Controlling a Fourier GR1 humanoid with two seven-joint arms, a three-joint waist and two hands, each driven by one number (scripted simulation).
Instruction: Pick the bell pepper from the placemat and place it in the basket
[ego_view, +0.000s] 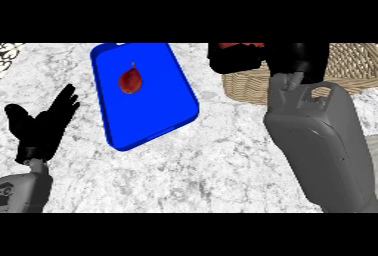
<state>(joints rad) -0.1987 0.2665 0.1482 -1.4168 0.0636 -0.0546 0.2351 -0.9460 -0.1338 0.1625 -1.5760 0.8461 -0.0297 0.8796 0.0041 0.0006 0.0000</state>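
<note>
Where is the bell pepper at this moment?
In the head view the bell pepper is at the top, right of centre, held in the right hand beside the basket's left rim, off the placemat.

The right robot hand (295, 57) curls over a red object (235, 46), hiding most of it. The view's top edge cuts both. The forearm covers part of the basket (354, 70), which runs off the right edge.

Under me spreads a white, grey-veined marble table (221, 165). It fills my whole view. The light falls evenly across it.
</note>
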